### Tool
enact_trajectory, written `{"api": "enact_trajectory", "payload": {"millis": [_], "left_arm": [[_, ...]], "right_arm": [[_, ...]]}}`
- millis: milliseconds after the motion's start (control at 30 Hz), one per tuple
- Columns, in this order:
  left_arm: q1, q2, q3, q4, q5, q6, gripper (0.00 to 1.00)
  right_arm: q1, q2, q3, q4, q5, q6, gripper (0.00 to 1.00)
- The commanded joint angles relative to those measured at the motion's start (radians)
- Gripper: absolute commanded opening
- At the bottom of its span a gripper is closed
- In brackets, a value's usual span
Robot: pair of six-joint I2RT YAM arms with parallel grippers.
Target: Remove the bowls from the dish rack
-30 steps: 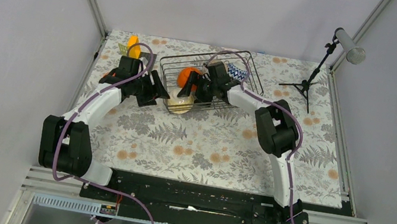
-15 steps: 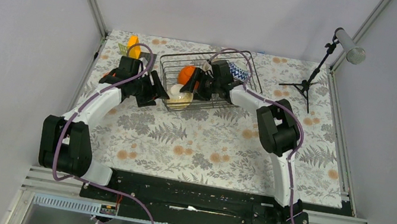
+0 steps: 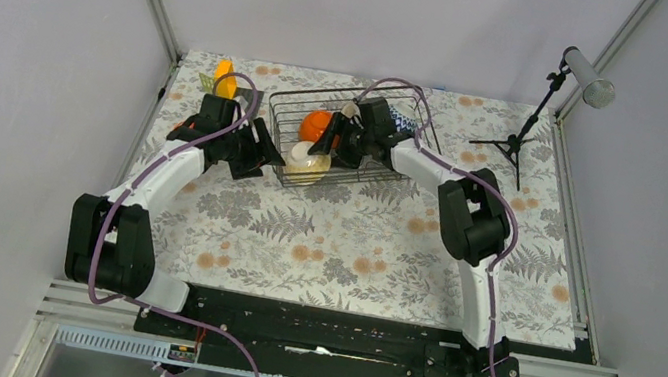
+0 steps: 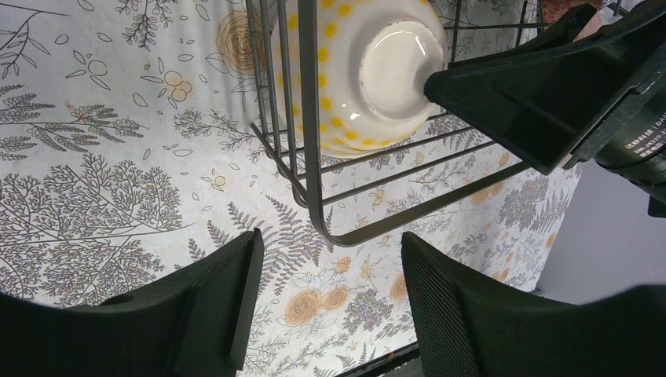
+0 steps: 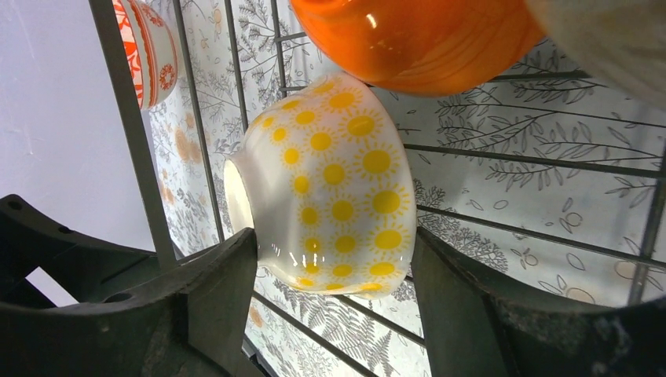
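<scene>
The black wire dish rack (image 3: 373, 183) stands at the back of the table. My right gripper (image 3: 326, 150) reaches into it, and in the right wrist view the gripper (image 5: 334, 239) is shut on a white bowl with yellow sun dots (image 5: 330, 184), one finger on its foot and one on its rim. The same bowl (image 3: 304, 160) lies at the rack's near left corner. An orange bowl (image 3: 315, 126) sits just behind it. A white bowl with red lines (image 5: 147, 49) shows beyond the rack wires. My left gripper (image 4: 330, 263) stands open, holding nothing, just short of the rack's corner wire (image 4: 318, 196).
An orange block (image 3: 223, 77) stands at the back left, behind my left arm. A microphone stand (image 3: 522, 127) is at the back right. The floral tablecloth (image 3: 340, 250) covers the table between the rack and the arm bases.
My right gripper's jaws have closed in on the yellow-dotted bowl. The bowl has shifted a little farther into the rack. The left arm has stayed put.
</scene>
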Motion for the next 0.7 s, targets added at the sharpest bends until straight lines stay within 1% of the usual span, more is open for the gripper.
{"api": "enact_trajectory", "payload": {"millis": [0,267,667], "left_arm": [[-0.002,-0.032,0.041,0.045,-0.011,-0.007,0.7],[-0.002,-0.039,0.044,0.072,0.002,-0.016,0.7],[-0.003,-0.05,0.061,0.079,-0.002,0.0,0.7]], "right_arm": [[-0.016,-0.096,0.055,-0.029,0.045,-0.036,0.71],[-0.017,-0.139,0.056,-0.03,0.09,-0.064,0.7],[-0.016,-0.158,0.096,-0.029,0.086,-0.122,0.69]]}}
